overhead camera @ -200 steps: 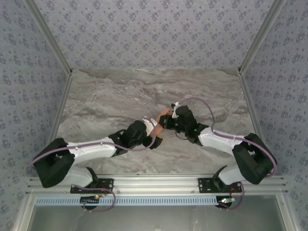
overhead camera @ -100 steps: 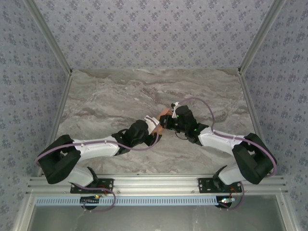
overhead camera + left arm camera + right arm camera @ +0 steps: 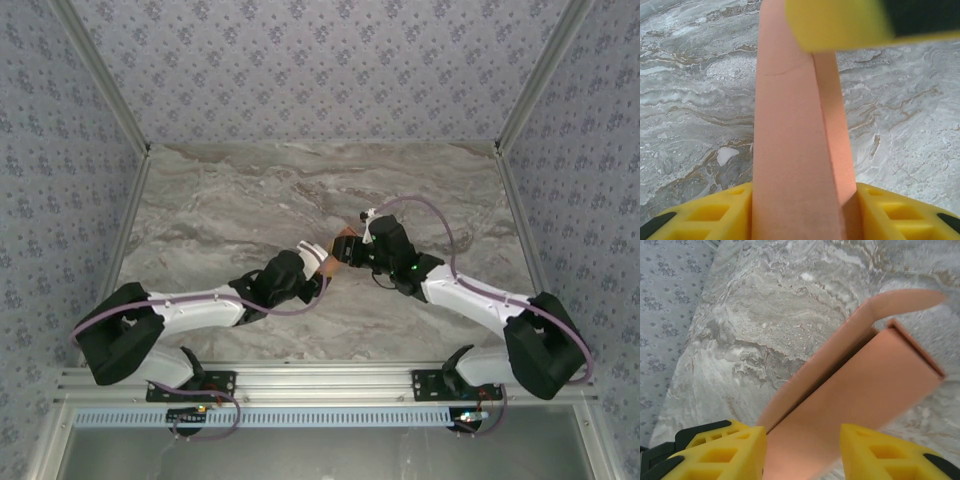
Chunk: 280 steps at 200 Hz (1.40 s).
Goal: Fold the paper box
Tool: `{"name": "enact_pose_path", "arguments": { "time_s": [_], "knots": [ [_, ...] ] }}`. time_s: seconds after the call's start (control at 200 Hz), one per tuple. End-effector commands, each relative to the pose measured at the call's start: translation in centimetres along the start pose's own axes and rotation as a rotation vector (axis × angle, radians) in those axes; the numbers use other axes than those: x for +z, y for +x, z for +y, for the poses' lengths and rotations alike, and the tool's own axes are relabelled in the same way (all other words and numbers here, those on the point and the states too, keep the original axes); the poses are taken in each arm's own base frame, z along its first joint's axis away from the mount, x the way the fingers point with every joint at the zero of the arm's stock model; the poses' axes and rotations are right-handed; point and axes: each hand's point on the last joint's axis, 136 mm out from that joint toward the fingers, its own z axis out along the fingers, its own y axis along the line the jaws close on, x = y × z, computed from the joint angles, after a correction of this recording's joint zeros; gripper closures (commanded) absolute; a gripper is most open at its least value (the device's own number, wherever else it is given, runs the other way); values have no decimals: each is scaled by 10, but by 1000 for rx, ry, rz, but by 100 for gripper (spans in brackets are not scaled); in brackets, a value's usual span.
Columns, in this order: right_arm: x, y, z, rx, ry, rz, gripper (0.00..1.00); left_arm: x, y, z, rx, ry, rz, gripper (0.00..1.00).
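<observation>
Paper box (image 3: 343, 247) in thin salmon-orange card, partly folded with one rounded flap (image 3: 910, 299) curling off its end, up over the middle of the grey marbled table (image 3: 230, 200). Sits wedged flush between the yellow fingers (image 3: 715, 215) of the left gripper (image 3: 327, 260), so looks properly pinched there. Lies between the spread jaws of the right gripper (image 3: 802, 440) too, but honestly can't tell: squeezing or just alongside.

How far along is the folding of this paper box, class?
Done: the card is creased into a box with flat sides. In hand: it sits between the left fingers and between the right fingers. To do: one rounded flap sticks out, untucked.
</observation>
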Motion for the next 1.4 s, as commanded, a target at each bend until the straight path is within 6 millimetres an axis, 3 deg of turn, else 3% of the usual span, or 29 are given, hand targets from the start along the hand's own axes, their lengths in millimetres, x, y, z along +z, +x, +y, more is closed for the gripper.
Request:
{"name": "enact_pose_path", "arguments": {
  "time_s": [0.0, 0.325, 0.555, 0.71, 0.909, 1.114, 1.394],
  "knots": [
    [-14, -11, -4, -77, 57, -14, 52, -6, -7, 7, -5, 4, -32, 55],
    [-48, -30, -5, -475, 99, 25, 45, -24, -15, 9, 31, 127, -74, 64],
    [-62, -49, -21, -631, 81, 14, 44, -30, -23, -1, 107, 291, -52, 68],
    [-68, -54, -18, -704, 19, 24, 43, -33, -23, -1, 184, 352, -17, 69],
    [-64, -52, -7, -780, -54, 88, 42, -27, -22, 4, 162, 493, 34, 68],
    [-58, -50, -17, -823, 30, 168, 42, -25, -26, -1, 249, 550, 28, 67],
    [-48, -31, -24, -870, 75, 295, 46, -25, -13, 0, 356, 575, 70, 66]
  ]
}}
